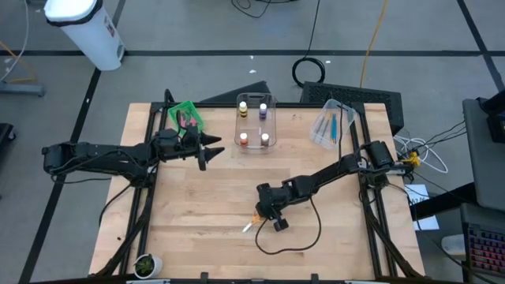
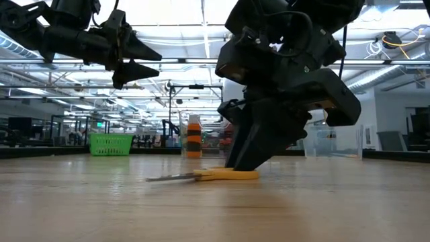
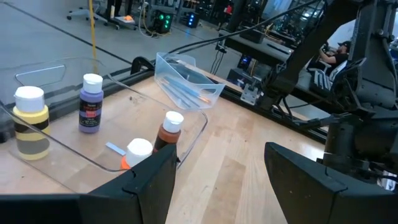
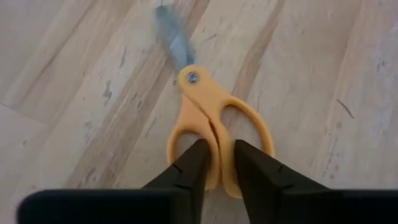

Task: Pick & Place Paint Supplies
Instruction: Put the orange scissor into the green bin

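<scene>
Orange scissors (image 4: 214,134) lie flat on the near middle of the wooden table (image 1: 197,205). The right gripper (image 4: 216,163) is down on them, its fingers pinched around the handles. The left gripper (image 3: 217,165) hangs partly open up high, beside the clear tub (image 1: 256,122) of paint bottles (image 3: 91,104). Their labels are too small to read.

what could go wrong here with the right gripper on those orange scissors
1. The right gripper pinches only the inner rims of the orange scissors handles, near their ends. The long blade sticks out ahead, so the scissors may pivot or slip when lifted.
2. The scissors lie flat on the table, and the fingertips reach down to the wood, so they may scrape it.
3. The left gripper hangs open above the table beside the clear tub of paint bottles; carrying the scissors that way risks crowding it.
</scene>
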